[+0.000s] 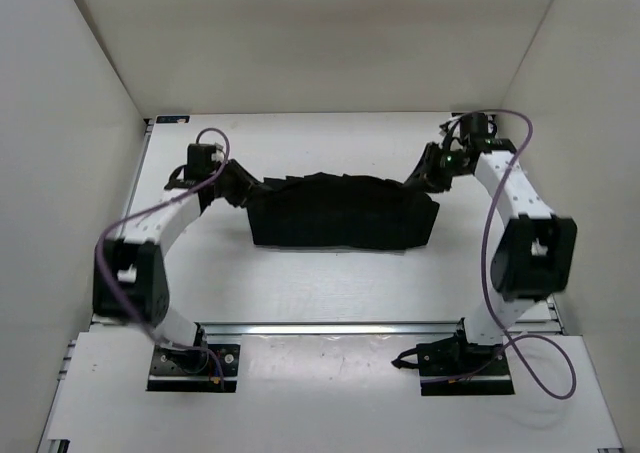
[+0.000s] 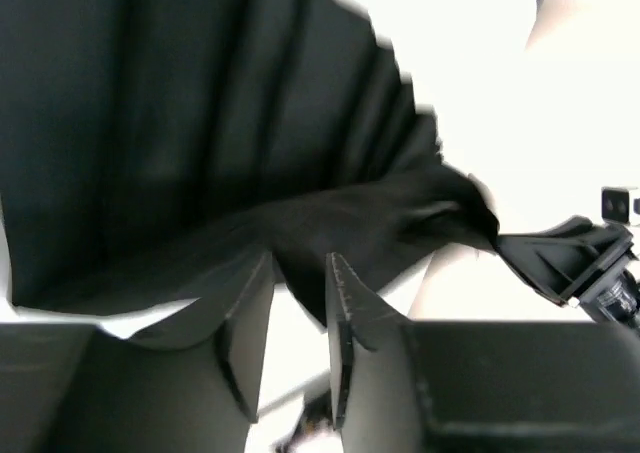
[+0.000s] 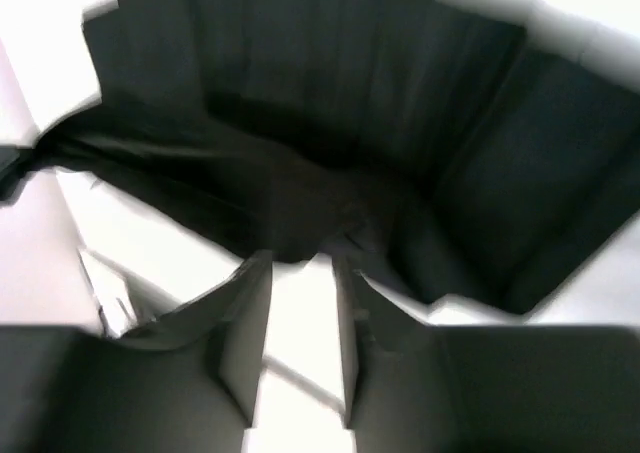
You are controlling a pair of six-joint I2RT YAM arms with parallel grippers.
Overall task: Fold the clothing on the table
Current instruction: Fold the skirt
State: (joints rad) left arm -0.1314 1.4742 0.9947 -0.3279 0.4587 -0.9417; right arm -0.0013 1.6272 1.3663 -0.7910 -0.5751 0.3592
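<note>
The black clothing (image 1: 340, 213) lies folded into a wide band across the middle of the white table (image 1: 330, 293). My left gripper (image 1: 240, 188) is at its left end and my right gripper (image 1: 415, 178) at its right end. In the left wrist view the clothing (image 2: 200, 123) fills the upper frame. The left gripper (image 2: 300, 263) has its jaws apart, with a point of fabric dipping between the tips and white table showing below it. In the right wrist view the right gripper (image 3: 300, 263) also stands open, and the edge of the clothing (image 3: 350, 123) lies just past its tips.
White walls enclose the table on the left, back and right. A metal rail (image 1: 350, 328) runs along the near edge in front of both arm bases. Purple cables (image 1: 490, 233) loop off each arm. The other arm's gripper (image 2: 570, 258) shows at the right of the left wrist view.
</note>
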